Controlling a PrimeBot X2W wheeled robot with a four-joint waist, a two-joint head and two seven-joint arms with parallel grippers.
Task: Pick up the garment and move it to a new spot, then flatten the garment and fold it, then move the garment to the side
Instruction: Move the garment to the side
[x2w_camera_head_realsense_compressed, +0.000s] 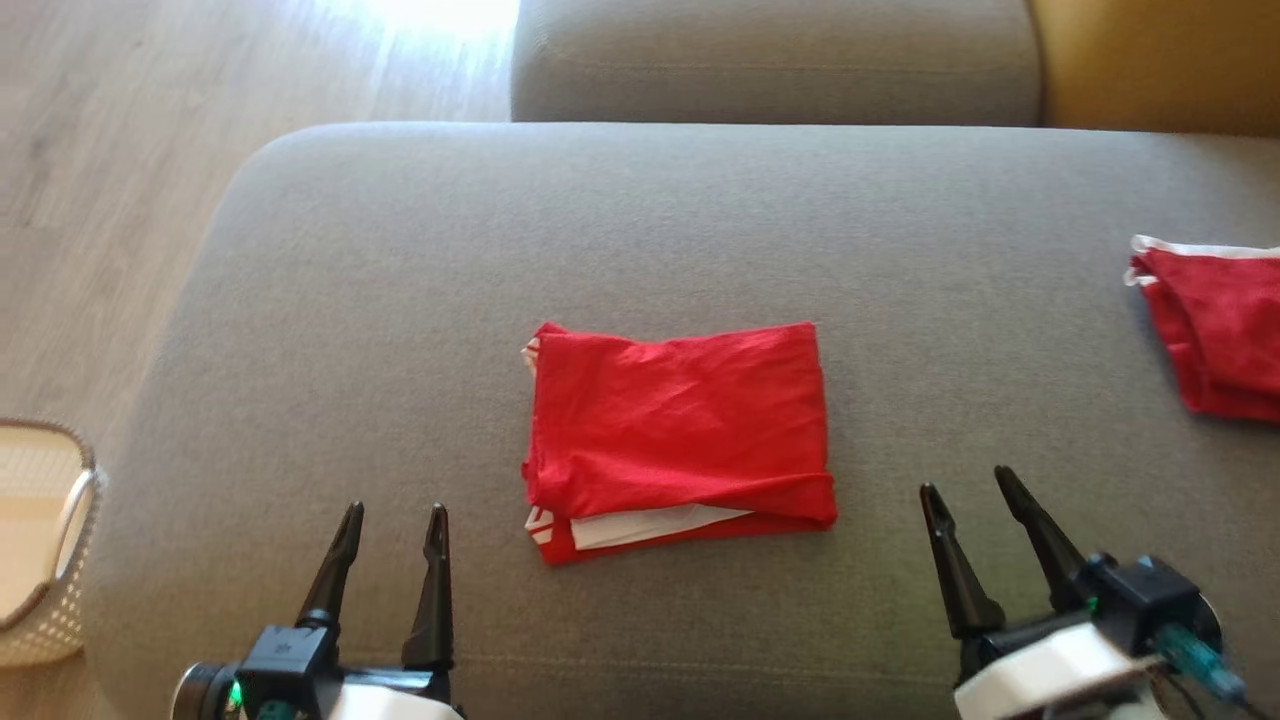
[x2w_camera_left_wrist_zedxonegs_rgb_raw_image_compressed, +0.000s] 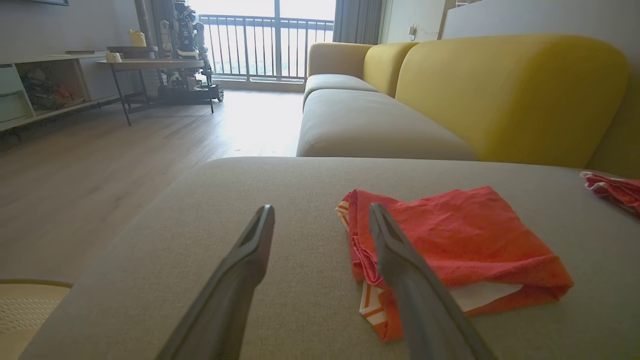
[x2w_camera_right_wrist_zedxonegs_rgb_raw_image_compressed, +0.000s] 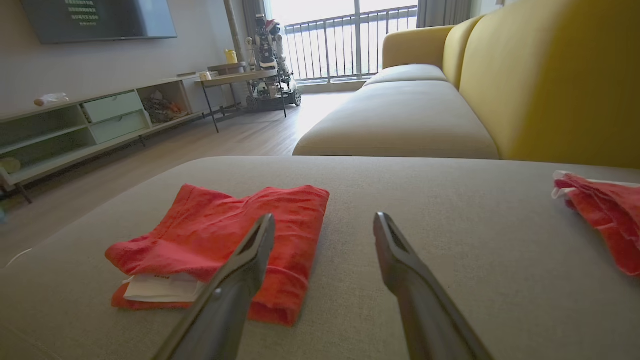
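The garment (x2w_camera_head_realsense_compressed: 680, 430) lies folded into a red rectangle near the middle of the grey cushion (x2w_camera_head_realsense_compressed: 640, 230), with a white inner layer and a striped trim peeking out along its near edge. Its long axis runs left to right across the head view, so it sits crosswise to both sets of fingers. The left gripper (x2w_camera_head_realsense_compressed: 392, 515) and the right gripper (x2w_camera_head_realsense_compressed: 965, 480) hover low over the cushion's near edge, one on each side of the garment, both spread wide and holding nothing. The cloth lies ahead of and inward from each: to the right of the left fingers and to the left of the right fingers. Neither arm looks clearly nearer, though that is hard to judge at this angle. With the folding apparently done, the remaining step is probably the move to the side. A second red piece (x2w_camera_head_realsense_compressed: 1215, 330) rests at the cushion's far right, and a woven basket (x2w_camera_head_realsense_compressed: 50, 540) stands on the floor to the left.
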